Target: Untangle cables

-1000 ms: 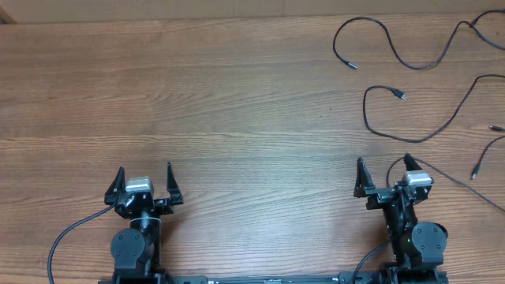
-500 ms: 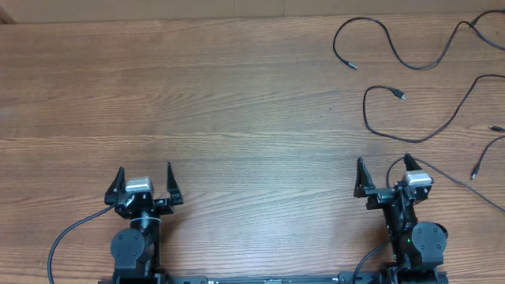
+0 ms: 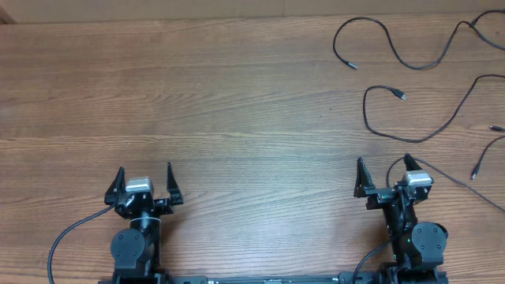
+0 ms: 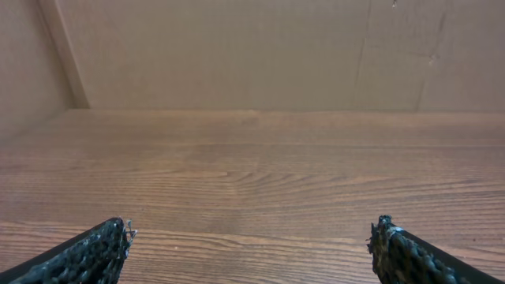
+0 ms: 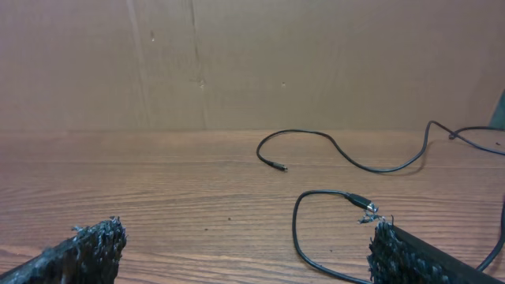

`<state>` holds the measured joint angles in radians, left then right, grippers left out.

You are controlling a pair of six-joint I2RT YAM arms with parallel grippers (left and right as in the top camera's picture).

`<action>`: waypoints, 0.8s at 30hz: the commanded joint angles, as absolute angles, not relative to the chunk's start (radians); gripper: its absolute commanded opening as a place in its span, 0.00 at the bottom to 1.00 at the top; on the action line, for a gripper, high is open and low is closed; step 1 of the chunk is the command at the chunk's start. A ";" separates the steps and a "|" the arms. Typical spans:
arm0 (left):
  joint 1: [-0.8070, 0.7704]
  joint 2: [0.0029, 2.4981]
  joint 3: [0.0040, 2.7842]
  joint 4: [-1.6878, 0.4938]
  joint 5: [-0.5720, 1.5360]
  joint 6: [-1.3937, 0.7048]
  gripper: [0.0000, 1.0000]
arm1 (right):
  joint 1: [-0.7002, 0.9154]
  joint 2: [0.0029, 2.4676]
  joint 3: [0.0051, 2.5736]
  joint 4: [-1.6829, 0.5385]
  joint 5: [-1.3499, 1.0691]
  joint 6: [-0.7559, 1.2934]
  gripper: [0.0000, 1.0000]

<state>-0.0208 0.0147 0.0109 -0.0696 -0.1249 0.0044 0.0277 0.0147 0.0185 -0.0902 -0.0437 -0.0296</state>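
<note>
Nothing has changed since a second ago: both arms sit where they were, and every cord lies in the same curve.

Seen from above, the left gripper [image 3: 144, 169] and the right gripper [image 3: 383, 160] sit at the near edge of a brown wooden table [image 3: 237, 95], well apart from each other. Each has its two fingers spread wide with nothing between them. The left wrist view shows only wood grain between its fingers.

The cables [image 3: 418, 140] are thin black cords. They are loose rather than coiled, and lie flat on the table beyond and to the right of the right gripper.

- **Farthest cable:** The farthest cable [image 3: 364, 20] lies well beyond the right gripper. It arches, dips, then climbs away to the right, and has a small plug at its left end.
- **Middle cable:** The middle cable [image 3: 367, 118] lies between the farthest cable and the right gripper. It forms an open U that rises to the right. In the right wrist view its silver-tipped plug [image 5: 364, 207] lies just ahead of that gripper's right finger.
- **Nearest cable:** The nearest cable [image 3: 465, 189] curves just beside the right gripper's right finger and runs off to the right, out of the picture.

Two more cord ends [image 3: 474, 171] reach in from the frame's edge, to the right of the right gripper.
</note>
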 commanded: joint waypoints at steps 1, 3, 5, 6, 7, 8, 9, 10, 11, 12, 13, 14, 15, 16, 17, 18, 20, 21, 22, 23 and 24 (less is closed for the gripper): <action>-0.026 0.004 0.005 -0.067 -0.134 0.023 1.00 | 0.033 0.003 0.008 -0.084 -0.035 -0.031 1.00; -0.027 0.004 0.005 -0.067 -0.133 0.023 0.99 | 0.033 0.003 0.008 -0.084 -0.034 -0.031 1.00; -0.027 0.004 0.005 -0.067 -0.134 0.023 1.00 | 0.033 0.003 0.008 -0.084 -0.034 -0.032 1.00; -0.026 0.004 0.005 -0.067 -0.134 0.023 1.00 | 0.033 0.003 0.008 -0.084 -0.034 -0.032 1.00; -0.027 0.004 0.005 -0.067 -0.134 0.023 0.99 | 0.033 0.003 0.008 -0.084 -0.034 -0.033 1.00; -0.027 0.004 0.005 -0.067 -0.134 0.023 1.00 | 0.033 0.003 0.008 -0.084 -0.034 -0.036 1.00; -0.026 0.004 0.005 -0.067 -0.134 0.023 1.00 | 0.033 0.003 0.008 -0.084 -0.030 -0.036 1.00; -0.027 0.004 0.005 -0.067 -0.134 0.023 1.00 | 0.033 0.003 0.008 -0.085 -0.026 -0.036 1.00; -0.027 0.004 0.005 -0.067 -0.134 0.023 1.00 | 0.033 0.003 0.008 -0.086 -0.023 -0.043 1.00; -0.027 0.004 0.005 -0.067 -0.134 0.023 1.00 | 0.033 0.003 0.008 -0.086 -0.023 -0.059 1.00; -0.027 0.004 0.005 -0.067 -0.133 0.023 1.00 | 0.033 0.003 0.008 -0.086 -0.021 -0.065 1.00; -0.027 0.004 0.005 -0.067 -0.134 0.023 0.99 | 0.033 0.003 0.008 -0.087 -0.016 -0.073 1.00; -0.027 0.004 0.005 -0.067 -0.133 0.023 0.99 | 0.033 0.003 0.008 -0.087 -0.015 -0.087 1.00; -0.027 0.004 0.005 -0.067 -0.134 0.023 0.99 | 0.033 0.003 0.008 -0.087 -0.012 -0.096 1.00; -0.027 0.004 0.005 -0.067 -0.134 0.023 1.00 | 0.033 0.003 0.008 -0.087 -0.012 -0.102 1.00; -0.027 0.004 0.005 -0.067 -0.134 0.023 0.99 | 0.033 0.003 0.008 -0.087 -0.011 -0.103 1.00; -0.027 0.004 0.005 -0.067 -0.134 0.023 1.00 | 0.033 0.003 0.008 -0.087 -0.011 -0.104 1.00; -0.027 0.004 0.005 -0.067 -0.134 0.023 1.00 | 0.033 0.003 0.008 -0.087 -0.011 -0.103 1.00; -0.027 0.004 0.005 -0.067 -0.134 0.023 1.00 | 0.033 0.003 0.008 -0.087 -0.011 -0.104 1.00; -0.027 0.004 0.005 -0.067 -0.134 0.023 0.99 | 0.033 0.003 0.008 -0.088 -0.010 -0.104 1.00; -0.027 0.004 0.005 -0.067 -0.134 0.023 1.00 | 0.033 0.003 0.008 -0.088 -0.009 -0.103 1.00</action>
<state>-0.0208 0.0147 0.0109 -0.0696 -0.1249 0.0040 0.0280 0.0147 0.0185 -0.0902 -0.0212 -0.0883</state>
